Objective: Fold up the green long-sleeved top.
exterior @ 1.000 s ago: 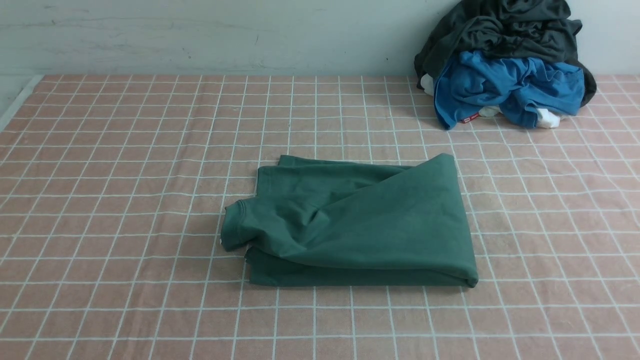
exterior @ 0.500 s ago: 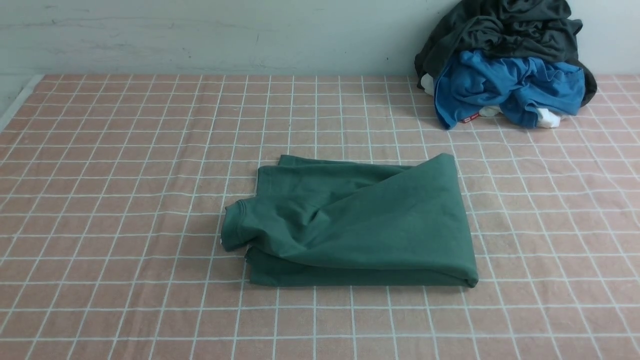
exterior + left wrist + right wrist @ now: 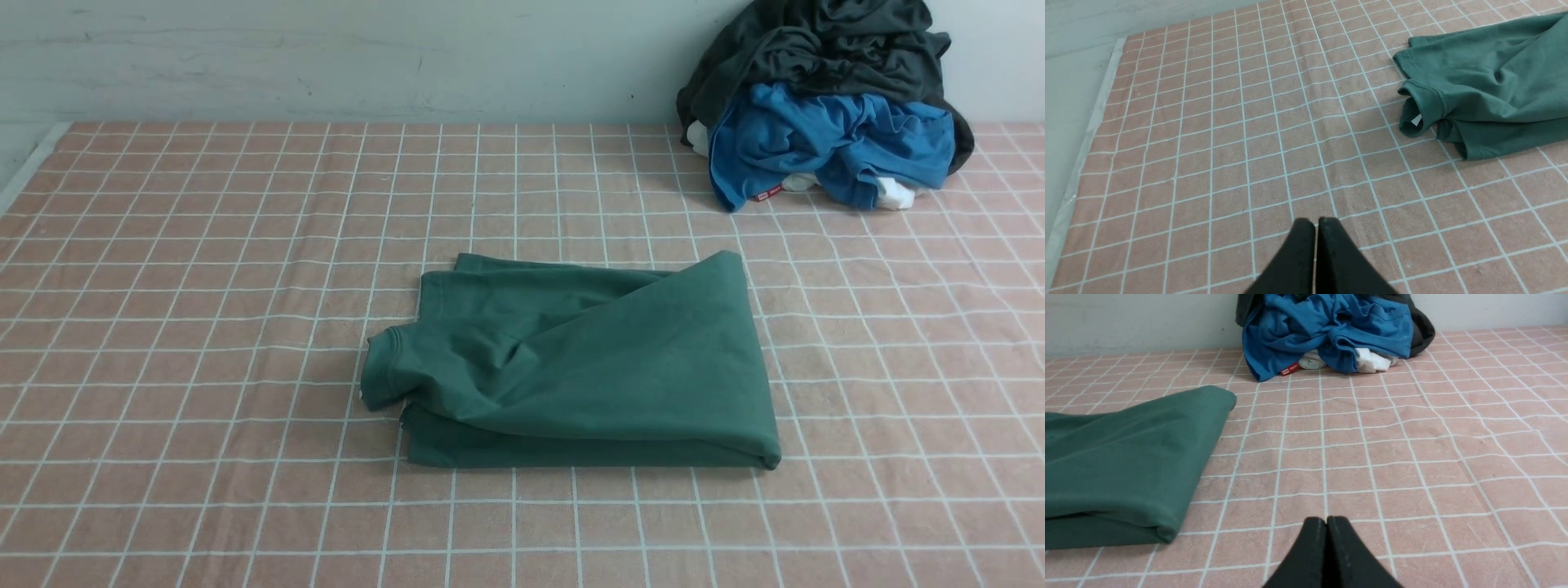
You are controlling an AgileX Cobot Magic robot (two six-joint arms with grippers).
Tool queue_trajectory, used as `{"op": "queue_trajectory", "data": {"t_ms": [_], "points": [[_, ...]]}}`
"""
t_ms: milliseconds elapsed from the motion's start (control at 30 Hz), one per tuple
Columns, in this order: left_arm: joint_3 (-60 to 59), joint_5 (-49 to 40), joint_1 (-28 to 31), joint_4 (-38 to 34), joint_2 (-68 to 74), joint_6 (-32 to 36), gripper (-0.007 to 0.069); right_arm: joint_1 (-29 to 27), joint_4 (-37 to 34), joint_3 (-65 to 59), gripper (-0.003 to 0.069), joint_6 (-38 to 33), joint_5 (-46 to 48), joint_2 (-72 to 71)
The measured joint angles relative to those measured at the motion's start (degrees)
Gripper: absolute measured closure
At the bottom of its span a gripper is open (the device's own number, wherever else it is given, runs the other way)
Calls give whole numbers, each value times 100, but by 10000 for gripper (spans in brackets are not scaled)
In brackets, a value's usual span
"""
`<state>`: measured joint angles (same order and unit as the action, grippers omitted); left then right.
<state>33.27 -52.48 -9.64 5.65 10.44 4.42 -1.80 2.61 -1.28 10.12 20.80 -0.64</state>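
Starting on the left: the left end effector (image 3: pixel 1315 222) hangs over bare pink checked cloth covering the desk (image 3: pixel 188 327), black jaws pressed together with nothing between them. The dark green long-sleeved cotton top (image 3: pixel 584 367) sits off to its right and a bit further out, well apart from it, already folded into a compact bundle. The ribbed neck (image 3: pixel 1419 108) sticks out on the side nearest this end effector, with a small white tag showing inside it.

The right end effector (image 3: pixel 1326 522) is shut and empty too. The bundle's rounded fold edge (image 3: pixel 1167 533) lies to its left, close but not touching. Ahead of it and a little to its right, against the wall, there's a heap with a crumpled bright blue garment (image 3: pixel 824 143) under a dark grey one (image 3: pixel 816 49).

To me the fold looks basically done, maybe a bit lumpy. The risk I'd worry about: that loose collar and the puffy top layer could spring open or slide if either end effector brushes the bundle, since nothing's pinning the layers.
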Motion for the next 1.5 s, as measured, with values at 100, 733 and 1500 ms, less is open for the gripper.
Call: {"op": "queue_trajectory", "data": {"t_ms": [100,733,1500], "points": [[0,0,0,0,0,0,627,-271,-11,0,673,0,0,0],[0,0,0,0,0,0,627,-221,25,0,673,-238,0,0],[0,0,0,0,0,0,627,-221,25,0,673,-238,0,0]]}}
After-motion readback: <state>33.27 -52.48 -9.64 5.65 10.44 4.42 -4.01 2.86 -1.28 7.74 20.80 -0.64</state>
